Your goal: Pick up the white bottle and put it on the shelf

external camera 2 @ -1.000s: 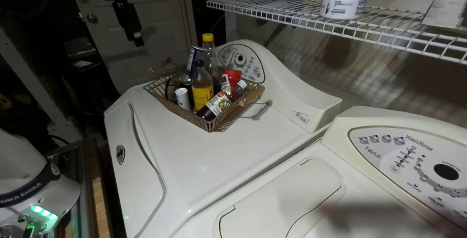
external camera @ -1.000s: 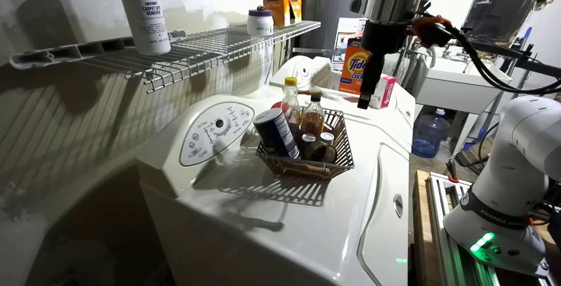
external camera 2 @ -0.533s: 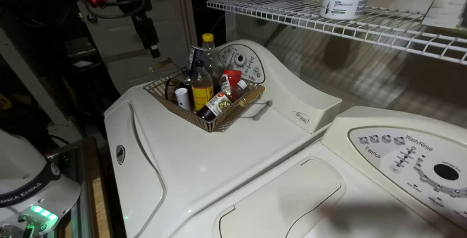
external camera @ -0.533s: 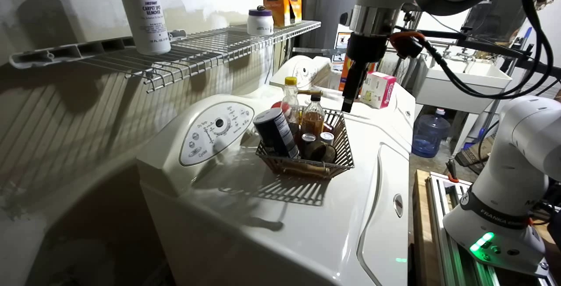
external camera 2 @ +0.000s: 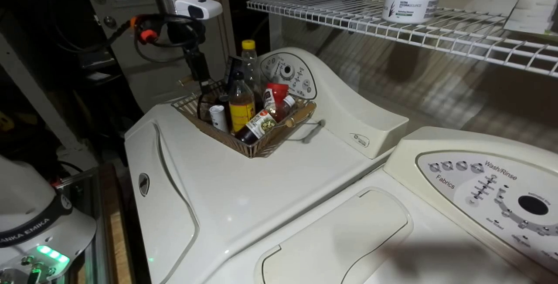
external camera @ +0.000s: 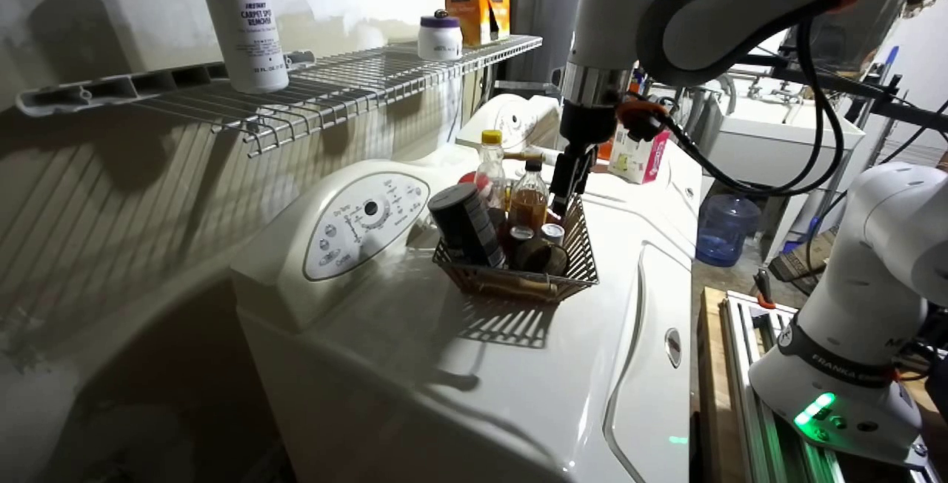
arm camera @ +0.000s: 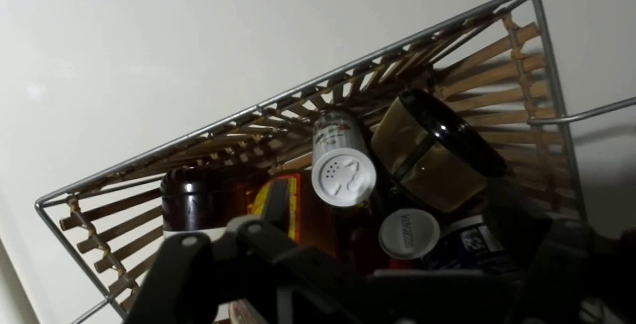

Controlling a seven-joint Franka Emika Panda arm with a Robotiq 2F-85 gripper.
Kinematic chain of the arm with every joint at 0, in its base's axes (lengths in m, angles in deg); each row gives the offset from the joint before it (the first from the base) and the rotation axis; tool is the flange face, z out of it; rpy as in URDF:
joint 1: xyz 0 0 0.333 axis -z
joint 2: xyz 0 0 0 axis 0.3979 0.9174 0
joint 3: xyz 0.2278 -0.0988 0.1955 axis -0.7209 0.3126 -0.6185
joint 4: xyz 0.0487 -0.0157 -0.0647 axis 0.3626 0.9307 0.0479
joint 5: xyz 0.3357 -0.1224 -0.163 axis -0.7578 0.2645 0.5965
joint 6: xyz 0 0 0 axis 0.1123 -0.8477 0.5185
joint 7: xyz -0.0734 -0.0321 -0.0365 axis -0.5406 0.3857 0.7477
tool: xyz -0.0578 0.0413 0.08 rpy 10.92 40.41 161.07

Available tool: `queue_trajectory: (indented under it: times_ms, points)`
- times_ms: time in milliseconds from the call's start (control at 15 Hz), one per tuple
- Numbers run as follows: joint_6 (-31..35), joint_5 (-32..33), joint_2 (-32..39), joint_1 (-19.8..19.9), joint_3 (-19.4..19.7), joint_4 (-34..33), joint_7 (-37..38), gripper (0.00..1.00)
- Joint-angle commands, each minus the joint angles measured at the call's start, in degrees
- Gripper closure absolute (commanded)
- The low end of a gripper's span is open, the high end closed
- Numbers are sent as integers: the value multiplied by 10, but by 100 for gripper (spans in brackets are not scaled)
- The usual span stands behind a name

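1. Jaws stand apart: in the wrist view the gripper (arm camera: 389, 194) shows its fingers (arm camera: 276, 204) well separated near the lower edge, one so dark that I can barely trace it.
2. White bottle (arm camera: 342, 165), a small shaker with a perforated cap, shows between them as that view has it; how far beyond the fingertips, I can't tell. It is inside the slatted basket (external camera 2: 239, 145), whose near wall hides its foot in an exterior view.
3. Close by it are a brown-tinted vessel (arm camera: 432, 160) with a black rim, jar or mug I couldn't say, and a white lid (arm camera: 409, 233) with lettering too faint to read. One finger covers part of the yellow-labelled bottle (external camera 2: 242, 114).
4. Farther along the basket, a dark canister (external camera: 465, 227) leans, near a yellow-capped bottle (external camera: 490, 172); a sauce bottle (external camera 2: 261, 125) lies aslant.
5. Under all that is the dryer (external camera: 533, 379), and beside it the washer (external camera 2: 340, 240), partly out of view.
6. Up on the wall, the wire shelf (external camera 2: 357, 20) carries a purple-lidded tub (external camera 2: 412, 3), an orange carton (external camera: 474, 20) and a Folex carpet spot remover bottle (external camera: 252, 31), its top cut off.
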Motion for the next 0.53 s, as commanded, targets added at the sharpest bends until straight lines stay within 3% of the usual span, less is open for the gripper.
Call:
queue_trajectory:
  times_ms: [0,467]
  points:
    - [45,20,7,13,3,30,36,0]
    - [123,6,14,23,7,73,89,0]
